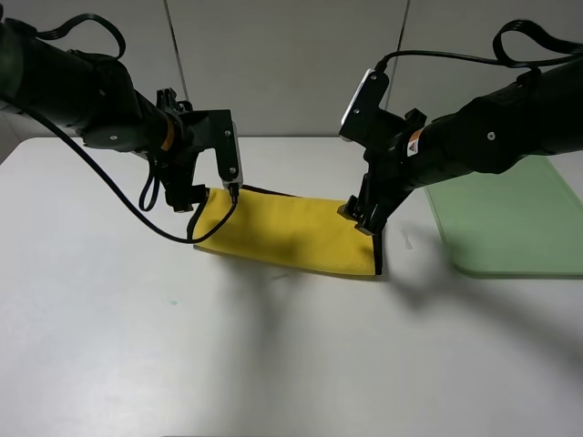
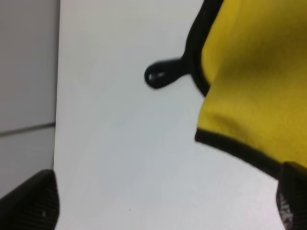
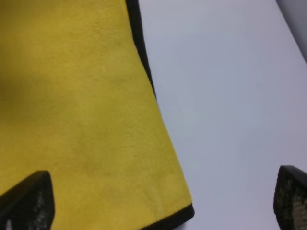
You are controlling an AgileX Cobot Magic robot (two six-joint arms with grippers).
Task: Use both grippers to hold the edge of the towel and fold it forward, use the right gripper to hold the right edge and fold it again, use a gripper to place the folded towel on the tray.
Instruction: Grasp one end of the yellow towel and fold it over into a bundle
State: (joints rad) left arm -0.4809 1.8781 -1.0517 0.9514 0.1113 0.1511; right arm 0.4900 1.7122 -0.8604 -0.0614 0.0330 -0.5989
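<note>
The yellow towel (image 1: 291, 232) with black edging lies on the white table, two layers showing at its left corner. My left gripper (image 1: 189, 196) hovers just over the towel's far-left corner, open and empty. In the left wrist view its gripper (image 2: 163, 211) has wide-apart fingertips (image 2: 33, 203), with the towel (image 2: 254, 72) and its black hanging loop (image 2: 160, 74) beyond them. My right gripper (image 1: 364, 218) is over the towel's right edge, open and empty. In the right wrist view the gripper (image 3: 160, 206) straddles the towel's (image 3: 81, 120) black-trimmed right edge.
A pale green tray (image 1: 510, 218) lies flat on the table (image 1: 137, 346) to the right of the towel, under the right arm. A wall stands behind the table's far edge. Cables hang from both arms.
</note>
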